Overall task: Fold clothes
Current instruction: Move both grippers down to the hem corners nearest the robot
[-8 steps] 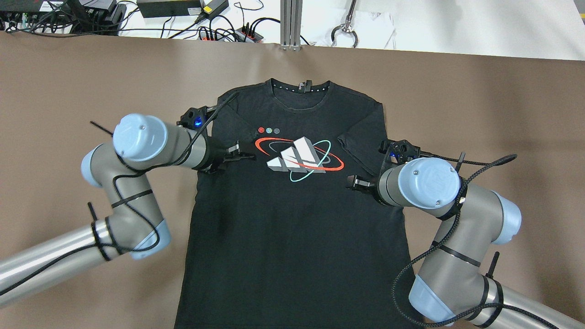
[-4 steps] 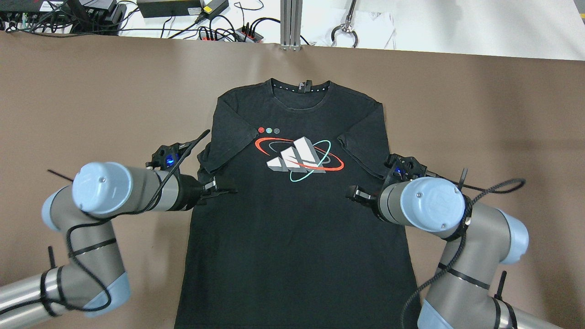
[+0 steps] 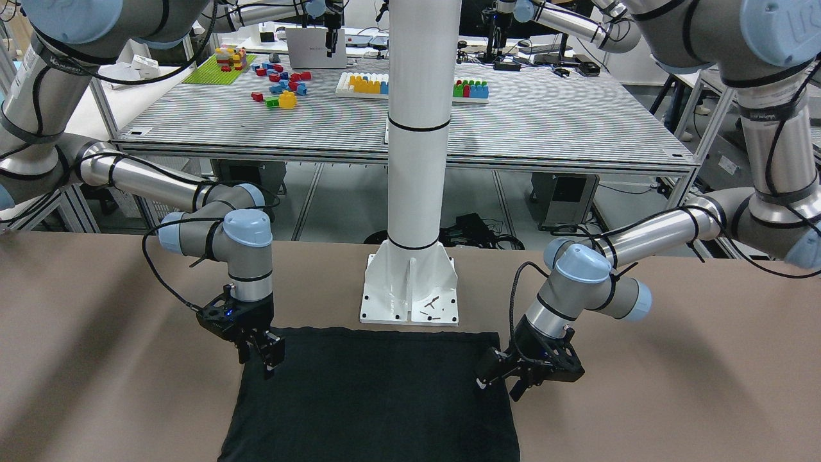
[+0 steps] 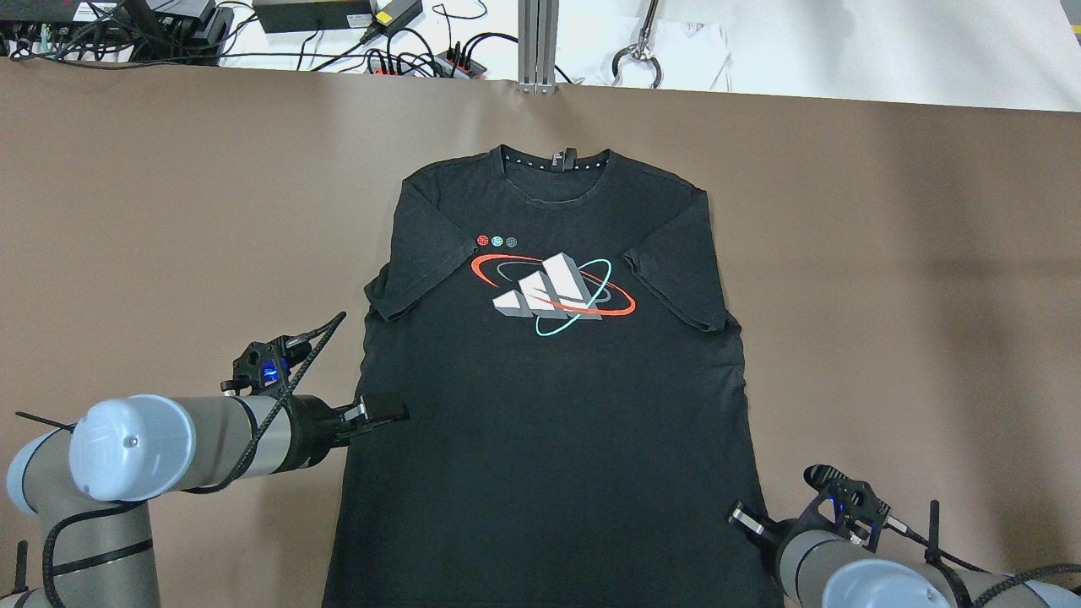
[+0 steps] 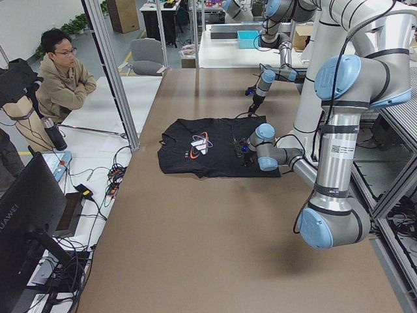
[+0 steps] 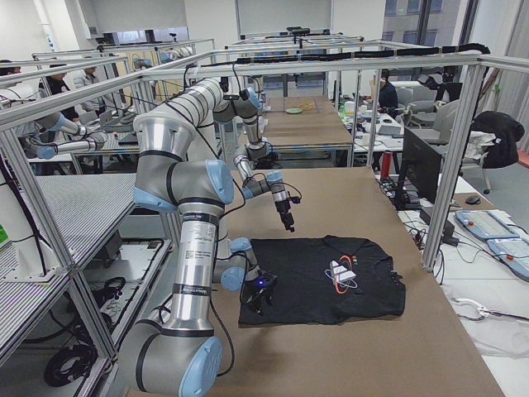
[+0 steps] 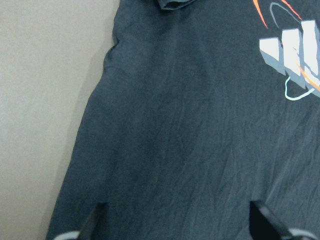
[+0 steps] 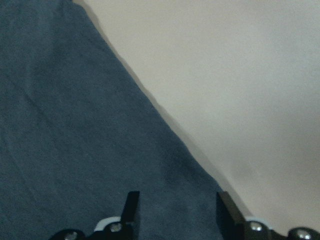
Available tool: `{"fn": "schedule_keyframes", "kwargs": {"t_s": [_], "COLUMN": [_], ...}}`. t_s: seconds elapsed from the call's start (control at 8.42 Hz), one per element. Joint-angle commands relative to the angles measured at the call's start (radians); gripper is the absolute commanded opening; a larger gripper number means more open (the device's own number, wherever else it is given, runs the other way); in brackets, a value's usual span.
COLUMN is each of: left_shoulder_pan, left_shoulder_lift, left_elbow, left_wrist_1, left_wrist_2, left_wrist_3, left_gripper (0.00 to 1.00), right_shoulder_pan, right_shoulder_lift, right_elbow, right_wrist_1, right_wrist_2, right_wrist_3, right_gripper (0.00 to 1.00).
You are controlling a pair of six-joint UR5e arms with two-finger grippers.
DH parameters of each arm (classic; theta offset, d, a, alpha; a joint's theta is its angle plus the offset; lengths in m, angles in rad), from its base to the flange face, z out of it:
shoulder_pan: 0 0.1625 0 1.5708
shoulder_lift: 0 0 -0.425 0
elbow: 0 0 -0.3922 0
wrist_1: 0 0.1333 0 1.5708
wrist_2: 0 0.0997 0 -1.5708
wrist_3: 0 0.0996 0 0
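- Where the overhead camera looks down, the black T-shirt (image 4: 549, 422) lies flat and face up on the brown counter (image 4: 887, 253). Its collar points to the far edge and both short sleeves are turned in over the chest, flanking a white, red and teal print (image 4: 553, 295). The left fingers (image 4: 387, 408) point steeply down over the left side edge below the sleeve. The right fingers (image 4: 745, 518) sit at the right edge, nearer the hem.
- Front-facing view: the print is cut off, but the hem is seen lying just short of the white pillar's base plate (image 3: 410, 292). Both wrists point down, tips low over the two side edges; contact cannot be told.
- Left-end view: only this one shows a seated person (image 5: 62, 81), arms crossed, across the counter from the robot. Finger state cannot be judged here.
- Right-end view: the near right arm (image 6: 235, 265) lies low at the hem corner.
- Left wrist view: the left fingers (image 7: 262, 220) are spread wide and empty over creased cloth.
- Right wrist view: the right fingers (image 8: 131, 207) are parted and empty, and the shirt's edge runs diagonally beneath them.
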Motion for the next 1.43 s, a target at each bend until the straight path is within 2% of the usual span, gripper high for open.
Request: {"fn": "schedule_keyframes", "kwargs": {"t_s": [0.0, 0.24, 1.19, 1.31], "left_shoulder_pan": [0.01, 0.011, 0.017, 0.016], "left_shoulder_lift": [-0.001, -0.007, -0.033, -0.032], "left_elbow": [-0.002, 0.001, 0.004, -0.001], "left_wrist_1": [0.002, 0.002, 0.002, 0.002], "left_wrist_2": [0.019, 0.019, 0.033, 0.033], "left_wrist_3": [-0.006, -0.006, -0.008, -0.008], "left_gripper": [1.0, 1.0, 1.0, 1.0], "right_shoulder_pan": [-0.106, -0.155, -0.197, -0.197], "right_shoulder_lift": [-0.059, -0.075, -0.092, -0.09], "right_elbow": [0.018, 0.03, 0.021, 0.02], "right_wrist_1": [0.001, -0.005, -0.01, -0.01], "right_wrist_2": [-0.02, -0.018, -0.02, -0.02], "right_wrist_3": [0.017, 0.016, 0.019, 0.019], "right_gripper": [0.55, 0.54, 0.43, 0.37]}}
